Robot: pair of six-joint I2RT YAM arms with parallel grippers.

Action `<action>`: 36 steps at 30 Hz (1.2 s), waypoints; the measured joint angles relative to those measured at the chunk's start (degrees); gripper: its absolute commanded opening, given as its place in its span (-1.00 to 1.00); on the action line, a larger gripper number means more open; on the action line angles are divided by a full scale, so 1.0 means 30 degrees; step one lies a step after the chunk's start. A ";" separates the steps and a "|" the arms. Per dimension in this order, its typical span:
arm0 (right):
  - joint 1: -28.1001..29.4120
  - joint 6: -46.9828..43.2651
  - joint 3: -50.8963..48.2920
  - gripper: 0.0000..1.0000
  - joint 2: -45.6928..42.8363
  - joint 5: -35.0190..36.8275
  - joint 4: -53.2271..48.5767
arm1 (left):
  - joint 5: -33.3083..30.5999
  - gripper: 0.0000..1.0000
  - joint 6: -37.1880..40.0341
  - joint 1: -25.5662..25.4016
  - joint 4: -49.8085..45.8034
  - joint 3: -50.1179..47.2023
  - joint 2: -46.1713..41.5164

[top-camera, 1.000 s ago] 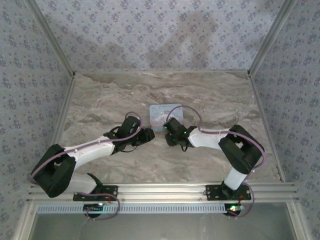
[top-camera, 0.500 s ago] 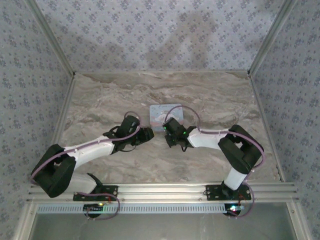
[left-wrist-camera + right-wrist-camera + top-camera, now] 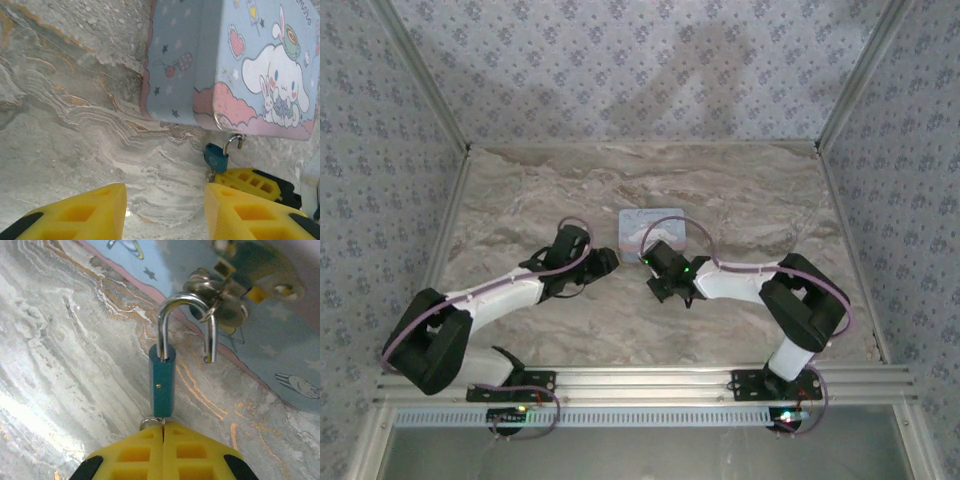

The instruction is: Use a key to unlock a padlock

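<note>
**Item: padlock on tin hasp, shackle leg free, right jaws closed at its base**

Padlock (image 3: 162, 385): small teal-grey body, found at centre of the right wrist view. Its long axis is seen upright in that frame, the shackle (image 3: 162, 332) pointing up and the bottom end pointing down at the fingers. The left leg of the shackle is seated in the body. The right leg ends free beside the body, clear of it. The arch is threaded through the metal hasp (image 3: 240, 270) of a pale blue cartoon tin (image 3: 260, 60), which is seen along the top and right of that frame. In the left wrist view the padlock is found lower right, just below the tin's pink edge, tilted with the shackle toward upper right.

Right gripper (image 3: 163, 440): yellow fingers are pressed together, with no gap seen at the seam. Their tips are touching the padlock's bottom end. A small silver ring (image 3: 147, 423) is seen just left of that contact. Whether a key is pinched between the fingers cannot be told.

Left gripper (image 3: 165, 210): jaws are spread wide, and nothing is held or touched. Bare marbled table (image 3: 75, 125) is seen between the fingers. The gripper is placed near the padlock, at lower left of the tin.
</note>
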 measured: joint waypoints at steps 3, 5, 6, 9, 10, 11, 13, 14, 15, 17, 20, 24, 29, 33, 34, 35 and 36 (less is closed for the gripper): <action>0.0051 -0.0663 0.0000 -1.00 -0.0109 0.0306 -0.0255 | 0.0007 -0.09 0.0066 0.0335 0.0007 0.0211 0.0197; 0.0051 -0.1151 0.0000 -1.00 -0.0153 0.0619 -0.0372 | 0.0015 -0.09 0.0073 0.0503 0.0007 0.0408 0.0350; 0.0051 -0.1319 0.0000 -1.00 -0.0160 0.0729 -0.0386 | 0.0015 -0.09 0.0080 0.0503 0.0015 0.0488 0.0415; 0.0058 -0.2018 -0.0044 -1.00 -0.0313 0.0969 -0.0321 | 0.0029 -0.09 0.0182 0.0532 0.0022 0.0729 0.0612; 0.0058 -0.2295 -0.0095 -1.00 -0.0423 0.1005 -0.0277 | 0.0044 -0.08 0.0204 0.0532 0.0015 0.0758 0.0648; 0.0087 -0.2572 -0.0131 -1.00 -0.0503 0.1100 -0.0219 | 0.0080 -0.09 0.0204 0.0532 0.0015 0.0765 0.0678; 0.0102 -0.3126 -0.0146 -1.00 -0.0561 0.1217 -0.0102 | 0.0095 -0.09 0.0211 0.0576 0.0015 0.0772 0.0721; 0.0131 -0.3453 -0.0146 -1.00 -0.0561 0.1282 -0.0044 | 0.0131 -0.09 0.0211 0.0612 0.0015 0.0772 0.0736; 0.0138 -0.3716 -0.0146 -1.00 -0.0561 0.1282 0.0022 | 0.0146 -0.08 0.0211 0.0641 0.0022 0.0772 0.0758; 0.0182 -0.4306 -0.0146 -1.00 -0.0561 0.1282 0.0197 | 0.0146 -0.09 0.0204 0.0678 0.0022 0.0772 0.0845; 0.0299 -0.5093 -0.0138 -1.00 -0.0546 0.1282 0.0452 | 0.0153 -0.08 0.0204 0.0780 0.0029 0.0772 0.0852; 0.0525 -0.5974 -0.0109 -1.00 -0.0474 0.1399 0.0882 | 0.0153 -0.09 0.0204 0.0780 0.0036 0.0772 0.0852; 0.0590 -0.7286 -0.0109 -1.00 -0.0474 0.1457 0.1894 | 0.0153 -0.09 0.0211 0.0816 0.0036 0.0772 0.0852; 0.0590 -0.8174 -0.0029 -1.00 -0.0474 0.1494 0.2455 | 0.0160 -0.08 0.0204 0.0969 0.0044 0.0772 0.0852; 0.0590 -0.8393 0.0066 -1.00 -0.0466 0.1494 0.2514 | 0.0153 -0.08 0.0204 0.1005 0.0051 0.0772 0.0852; 0.0590 -0.8582 0.0175 -1.00 -0.0423 0.1486 0.2601 | 0.0153 -0.08 0.0204 0.1035 0.0051 0.0772 0.0852; 0.0590 -0.8706 0.0284 -1.00 -0.0379 0.1479 0.2703 | 0.0153 -0.08 0.0204 0.1035 0.0051 0.0772 0.0852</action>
